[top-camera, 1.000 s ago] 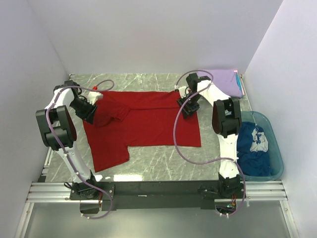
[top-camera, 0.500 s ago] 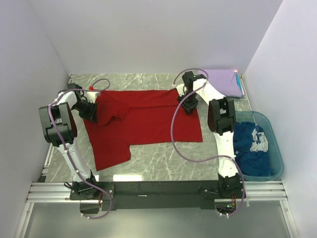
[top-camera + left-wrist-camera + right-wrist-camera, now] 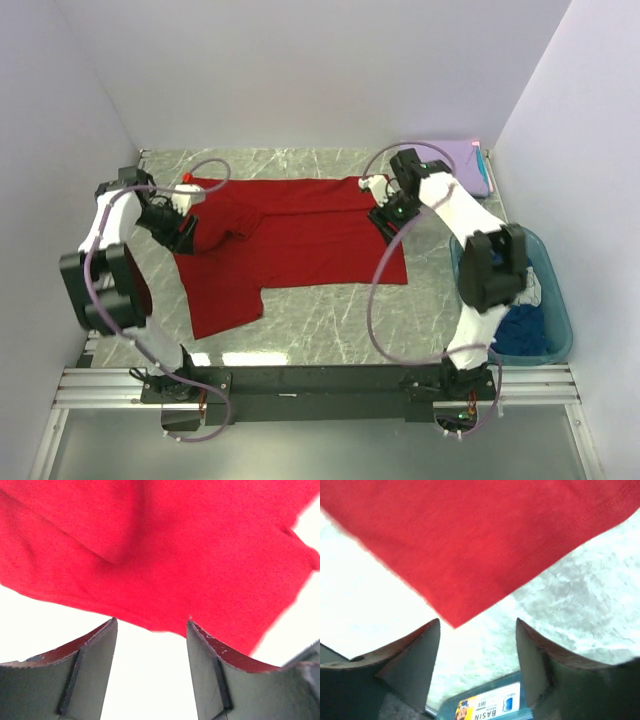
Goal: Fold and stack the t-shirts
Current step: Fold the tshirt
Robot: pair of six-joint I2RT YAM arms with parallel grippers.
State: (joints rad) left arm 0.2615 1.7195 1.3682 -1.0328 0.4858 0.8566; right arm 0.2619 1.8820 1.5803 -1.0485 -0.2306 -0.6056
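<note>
Risk sat at the left first: the left claw point(image 3: 150, 622), jaws apart and empty, hovered by the bunched shoulder of the red shirt point(image 3: 300, 245), and a shallow pinch there might catch one layer only and drag the fold askew. The right claw point(image 3: 477, 622), jaws likewise apart, hung over the hem corner; uneven pulls could skew the cloth. The shirt lay along the worktop's point(image 3: 330, 320) far edge, long axis left to right, neck end left, hem right.

Right arm point(image 3: 488, 270) partly hides the blue t-shirt point(image 3: 522, 330).
</note>
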